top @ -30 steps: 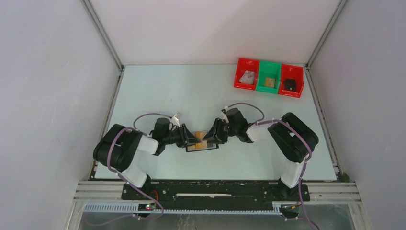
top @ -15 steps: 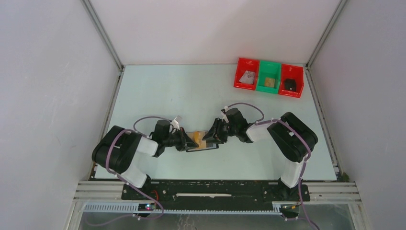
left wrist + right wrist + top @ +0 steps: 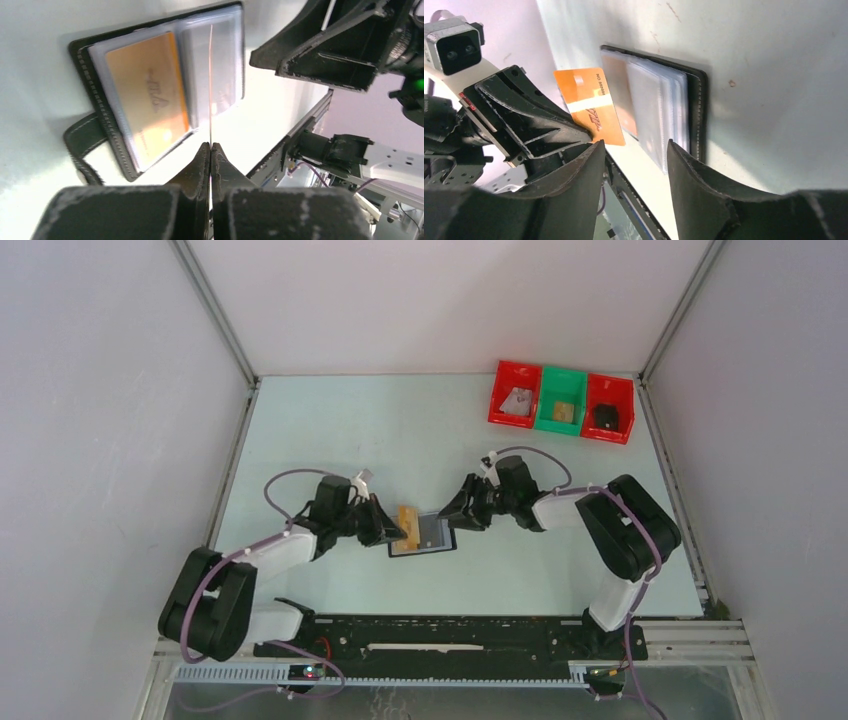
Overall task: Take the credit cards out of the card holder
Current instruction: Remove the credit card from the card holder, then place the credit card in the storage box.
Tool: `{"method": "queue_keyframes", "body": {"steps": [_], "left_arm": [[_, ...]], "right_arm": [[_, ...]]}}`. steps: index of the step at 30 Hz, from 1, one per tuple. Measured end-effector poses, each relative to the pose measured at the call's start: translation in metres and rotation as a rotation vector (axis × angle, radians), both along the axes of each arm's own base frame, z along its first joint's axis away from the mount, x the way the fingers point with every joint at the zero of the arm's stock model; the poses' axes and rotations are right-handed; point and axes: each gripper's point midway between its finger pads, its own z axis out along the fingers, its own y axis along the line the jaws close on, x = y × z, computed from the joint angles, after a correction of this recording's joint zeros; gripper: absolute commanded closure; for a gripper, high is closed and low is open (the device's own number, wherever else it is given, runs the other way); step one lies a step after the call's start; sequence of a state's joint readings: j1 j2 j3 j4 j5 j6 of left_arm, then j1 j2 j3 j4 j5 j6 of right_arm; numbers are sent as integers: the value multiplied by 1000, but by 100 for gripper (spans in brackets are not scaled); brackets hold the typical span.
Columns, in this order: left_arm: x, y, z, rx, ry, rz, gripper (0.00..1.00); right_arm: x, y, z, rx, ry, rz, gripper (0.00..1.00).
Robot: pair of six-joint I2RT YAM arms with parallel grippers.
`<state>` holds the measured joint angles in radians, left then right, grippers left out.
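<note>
L jaws pinch orange card (image 3: 589,106)

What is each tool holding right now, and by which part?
The left tool pinches an orange card by one edge. The right tool is open and holds nothing.

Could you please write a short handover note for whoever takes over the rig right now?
Left gripper: shut on an orange card, out of the holder, at its left side.
Right gripper: open, holding nothing, by the holder's right edge.
The holder lies open on the table.
Done: one card out.
Left: a second orange card sits in a sleeve; set the held one down, then pull the rest.
</note>
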<state>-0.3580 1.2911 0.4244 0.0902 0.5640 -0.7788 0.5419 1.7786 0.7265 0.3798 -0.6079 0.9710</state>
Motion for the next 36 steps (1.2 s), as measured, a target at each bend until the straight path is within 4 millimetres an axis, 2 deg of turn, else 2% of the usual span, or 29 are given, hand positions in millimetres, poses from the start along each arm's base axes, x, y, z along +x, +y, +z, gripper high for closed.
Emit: {"method": "queue_keyframes", "body": {"steps": [6,11,19,25,28,31,34,36], "left_arm": [[8,-13,48,-76,-85,-63,100],[6,-22,75,-144,-127,-119,100],[-4,-26,85,-195,-114,-164,100],[-7,-27,93,-212,-128,-171,100],[-6,-27,95,-217,-130,-168,100],[-6,-27,95,-219,-128,-166,100],[-6,-27,95,-221,-125,-162,85],[-6,-27,95,-220,-124,-160,70]], "right_arm": [[4,4,34,147,-42,54,40],[1,13,63,273,-79,96,40],[-6,24,97,421,-127,135,46],[-11,32,105,477,-127,153,53],[-13,35,104,497,-116,159,64],[-15,38,102,509,-101,161,86],[-15,38,102,516,-93,159,100],[-15,38,103,519,-104,162,100]]}}
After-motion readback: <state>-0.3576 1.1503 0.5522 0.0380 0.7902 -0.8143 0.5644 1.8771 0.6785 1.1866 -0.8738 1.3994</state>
